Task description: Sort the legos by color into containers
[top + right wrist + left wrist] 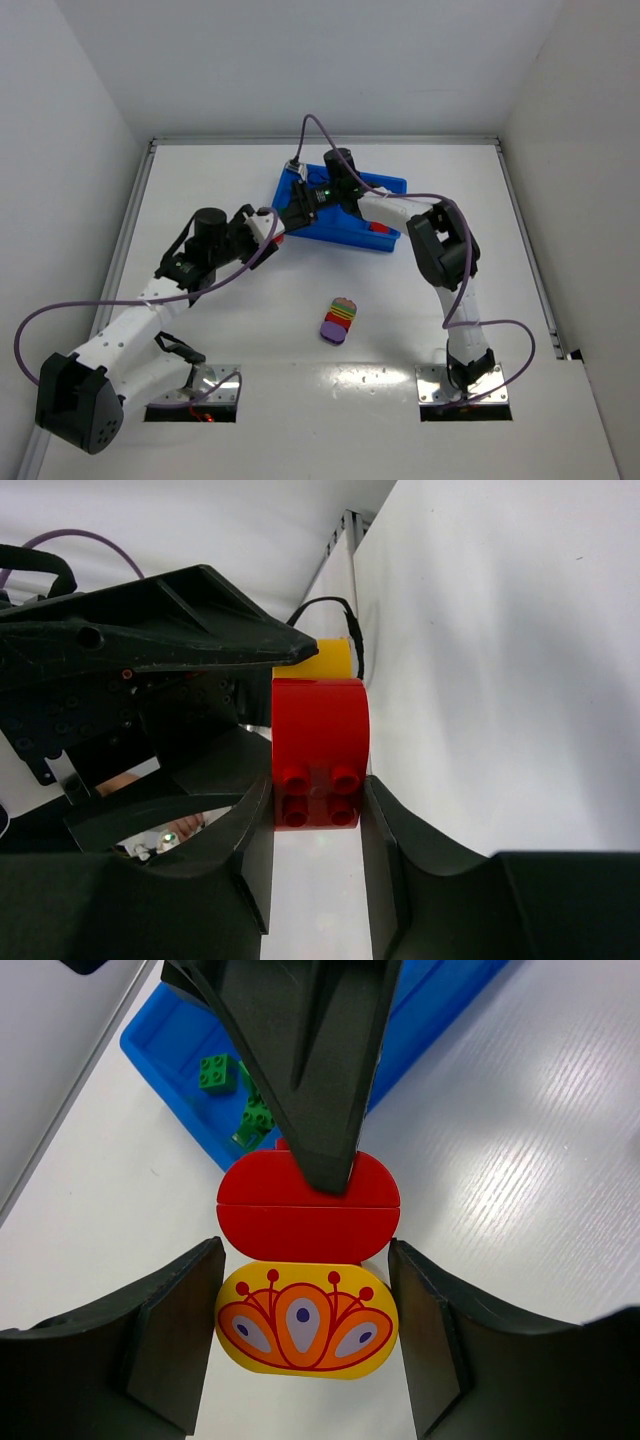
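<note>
Held between the pads of the left hand [305, 1290]: a yellow brick [306, 1328] with orange print, joined to a red brick [268, 1220]. Clamped in the narrowly closed right hand [317, 795]: that red brick. Located just beside the near-left edge of the blue tray [342, 234]. Inside the tray, near a corner: green legos [218, 1072]. Apart on the counter [250, 330]: a multicoloured clump [339, 320].

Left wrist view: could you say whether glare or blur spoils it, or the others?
Left wrist view: yellow patterned plastic brick sharp, streaky sheen on white table. Right wrist view: red rounded plastic brick crisp. Top view: glare patch at the near edge.
</note>
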`<action>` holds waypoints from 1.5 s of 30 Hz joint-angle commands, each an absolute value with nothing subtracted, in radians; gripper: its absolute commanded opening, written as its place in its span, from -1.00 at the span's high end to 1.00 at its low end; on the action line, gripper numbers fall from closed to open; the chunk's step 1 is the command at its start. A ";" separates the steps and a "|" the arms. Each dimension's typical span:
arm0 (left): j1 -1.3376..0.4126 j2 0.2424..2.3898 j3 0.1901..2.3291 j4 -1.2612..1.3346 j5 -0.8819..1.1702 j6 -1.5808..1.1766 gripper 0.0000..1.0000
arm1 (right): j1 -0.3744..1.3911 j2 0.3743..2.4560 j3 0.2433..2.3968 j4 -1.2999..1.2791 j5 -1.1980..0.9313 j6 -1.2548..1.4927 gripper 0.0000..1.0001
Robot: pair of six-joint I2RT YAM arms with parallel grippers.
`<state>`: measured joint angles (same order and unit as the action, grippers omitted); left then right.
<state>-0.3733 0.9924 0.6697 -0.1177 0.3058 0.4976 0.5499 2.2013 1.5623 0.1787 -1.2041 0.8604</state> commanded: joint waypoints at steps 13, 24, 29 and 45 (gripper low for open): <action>-0.376 0.888 0.615 -0.167 0.284 0.503 0.35 | 0.411 2.071 1.506 0.230 -1.193 0.831 0.90; -0.376 0.910 0.624 -0.167 0.314 0.503 0.35 | 0.370 2.042 1.488 0.190 -1.184 0.795 0.92; -0.376 0.951 0.661 -0.257 0.414 0.485 0.35 | 0.360 2.022 1.460 0.149 -1.175 0.750 0.92; -0.394 1.299 0.802 -0.502 0.603 0.453 -0.16 | 0.269 1.852 1.324 -0.020 -1.082 0.600 0.92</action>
<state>-0.3805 1.2530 0.7574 -0.4778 0.5724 0.4789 0.2874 1.9190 1.3319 -0.0032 -1.0996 0.6544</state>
